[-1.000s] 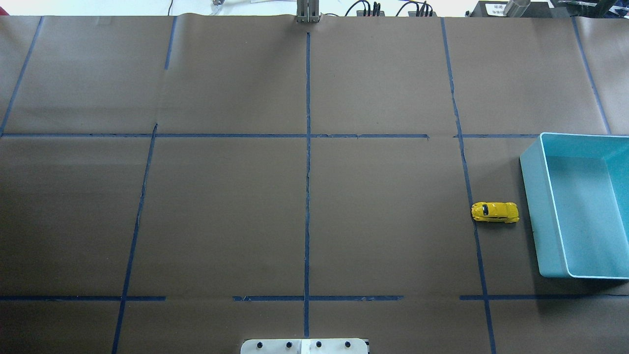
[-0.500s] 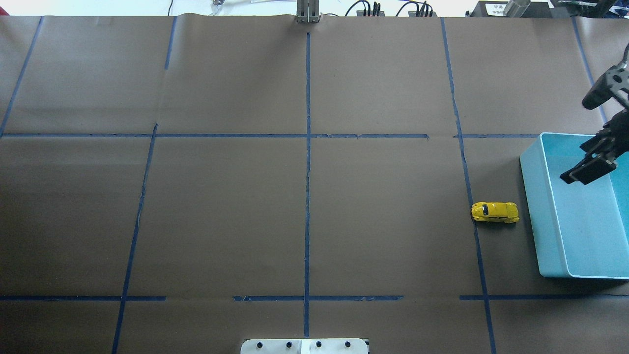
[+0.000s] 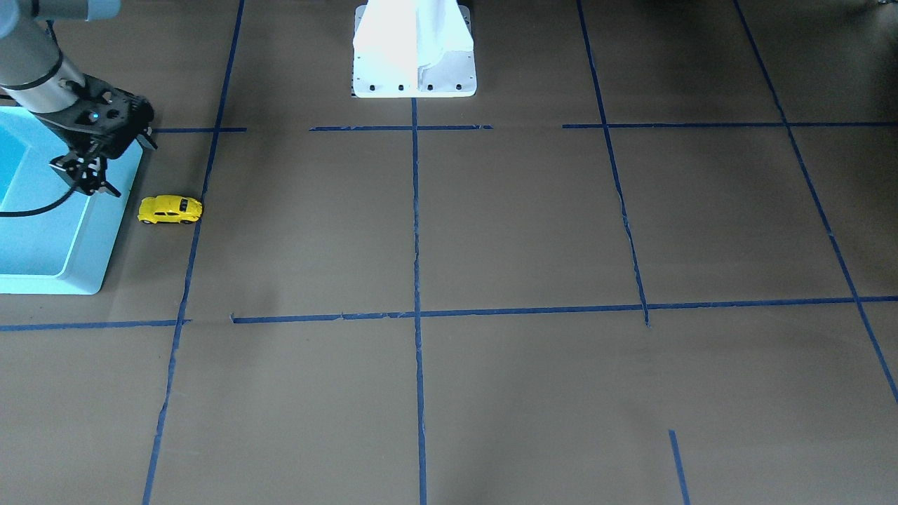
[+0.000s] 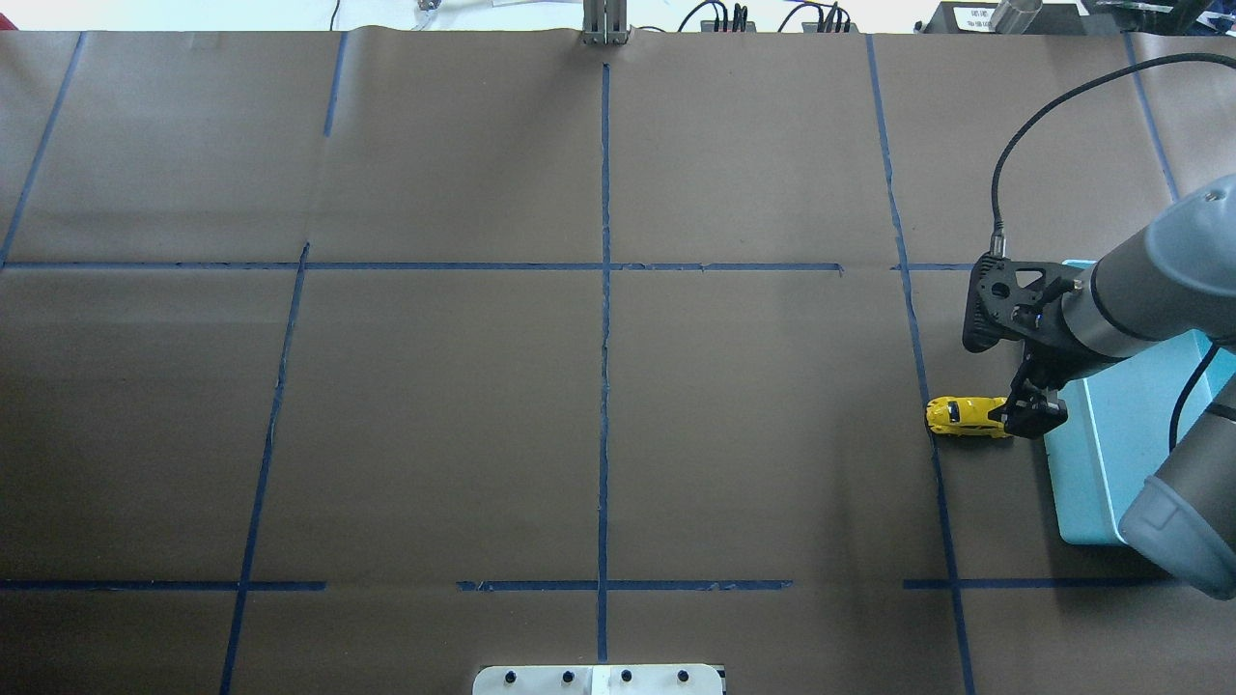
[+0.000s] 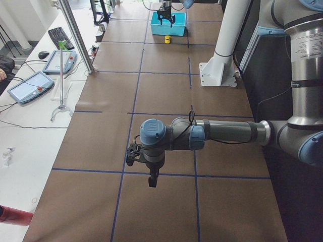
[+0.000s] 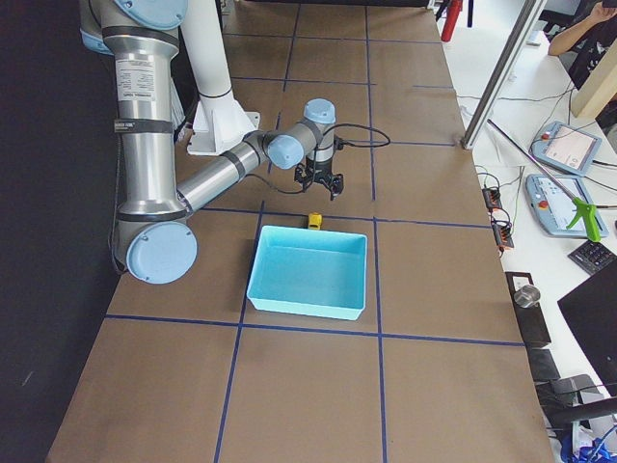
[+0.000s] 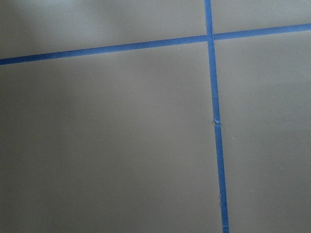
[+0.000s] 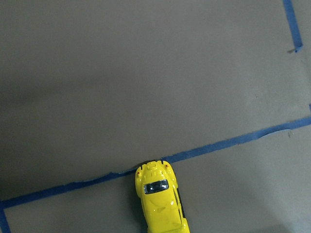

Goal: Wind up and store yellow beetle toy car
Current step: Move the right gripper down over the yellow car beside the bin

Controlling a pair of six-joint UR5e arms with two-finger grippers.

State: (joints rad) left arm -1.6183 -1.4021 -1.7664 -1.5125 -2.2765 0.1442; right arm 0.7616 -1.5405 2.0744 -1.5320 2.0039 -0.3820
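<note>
Yellow beetle toy car (image 8: 160, 204), glossy, rounded, dark-windowed, sits on its wheels near the seemingly spread right tool (image 3: 88, 184).

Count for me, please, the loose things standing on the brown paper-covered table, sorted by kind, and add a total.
small yellow beetle-shaped toy car: 1
turquoise rectangular plastic bin: 1
Total: 2
</note>
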